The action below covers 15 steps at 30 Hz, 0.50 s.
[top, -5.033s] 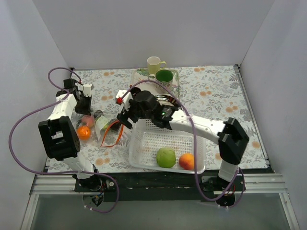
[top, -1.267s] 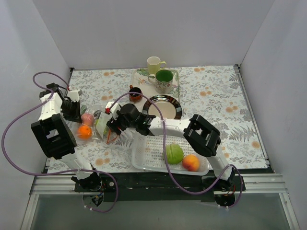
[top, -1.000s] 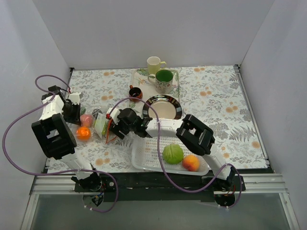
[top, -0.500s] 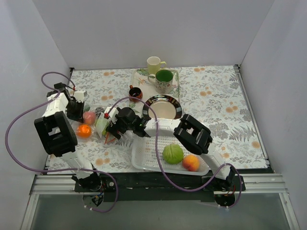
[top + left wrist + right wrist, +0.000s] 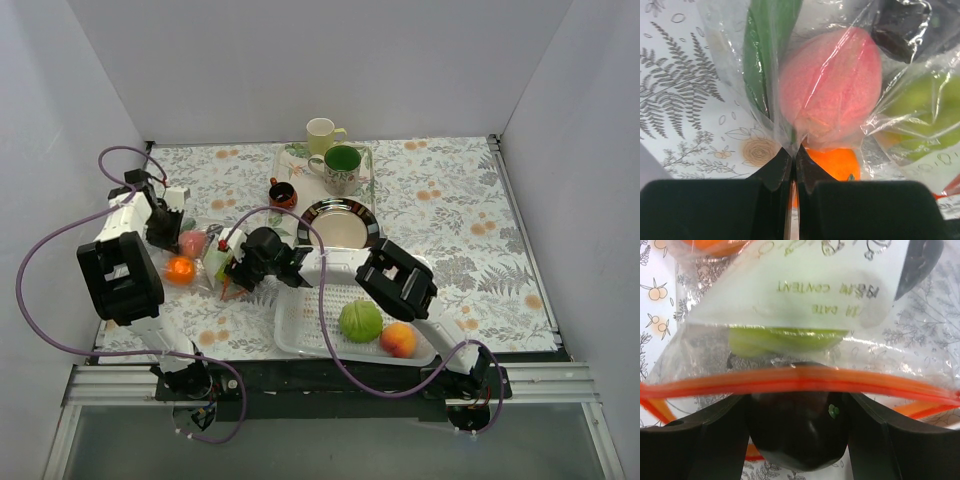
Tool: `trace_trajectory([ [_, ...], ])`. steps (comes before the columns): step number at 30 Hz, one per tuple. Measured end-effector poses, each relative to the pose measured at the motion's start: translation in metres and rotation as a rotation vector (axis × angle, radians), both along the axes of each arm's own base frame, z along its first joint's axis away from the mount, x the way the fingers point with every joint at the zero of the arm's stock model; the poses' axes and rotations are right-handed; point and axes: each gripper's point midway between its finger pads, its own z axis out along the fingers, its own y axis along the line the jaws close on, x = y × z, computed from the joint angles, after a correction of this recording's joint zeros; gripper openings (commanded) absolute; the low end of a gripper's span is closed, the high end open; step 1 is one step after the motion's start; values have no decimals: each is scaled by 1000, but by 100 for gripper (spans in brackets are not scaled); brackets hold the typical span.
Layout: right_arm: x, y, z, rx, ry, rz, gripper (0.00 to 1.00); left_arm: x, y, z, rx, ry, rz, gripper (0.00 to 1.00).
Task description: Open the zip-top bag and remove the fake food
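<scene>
the zip-top bag (image 5: 205, 255) lay on the floral table (image 5: 450, 210) at its left side, stretched between the two grippers; the left gripper (image 5: 793, 155) was pinched fully closed on a fold of the bag's clear film, with a pinkish apple (image 5: 830, 95), an orange (image 5: 832, 162) and a green pear (image 5: 920, 120) inside, just beyond its tips; the right gripper (image 5: 796, 400) stood wide at the bag's mouth, its fingers (image 5: 700, 440) pressed against both sides of a dark plum (image 5: 795, 435), the orange-red zip strip (image 5: 890, 385) running across just above the plum; whether the plum was inside the film i could not tell; a cabbage (image 5: 360, 321) and a peach (image 5: 398, 340) lay in the white basket (image 5: 300, 300), near the bag.
</scene>
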Motion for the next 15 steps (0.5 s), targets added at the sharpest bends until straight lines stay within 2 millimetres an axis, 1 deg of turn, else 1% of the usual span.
trace_trajectory([
  [1, -1, 0, 1, 1, 2, 1, 3, 1, 3, -1, 17, -5, 3, 0],
  [3, -2, -3, 4, -8, 9, 1, 4, 4, 11, -1, 60, -13, 12, 0],
  [5, -5, -9, 15, -10, 12, -2, 4, 8, 19, 1, 98, -25, 20, 0],
  [6, -6, -12, 24, -13, 15, -6, 4, 11, 22, 5, 107, -31, 24, 0],
  [8, -8, -17, 49, -2, 8, -13, 4, 19, 24, 20, 97, -39, 31, 0],
  [10, -9, -23, 79, 26, -8, -22, 3, 38, 24, 44, 73, -95, 42, 0],
  [12, -13, -34, 108, 57, -25, -33, 2, 51, 19, 66, 44, -152, 41, 0],
  [13, -16, -42, 125, 79, -36, -39, 1, 54, 14, 75, 28, -173, 36, 0],
  [15, -19, -57, 147, 95, -52, -64, 1, 48, 0, 80, -7, -172, 18, 0],
])
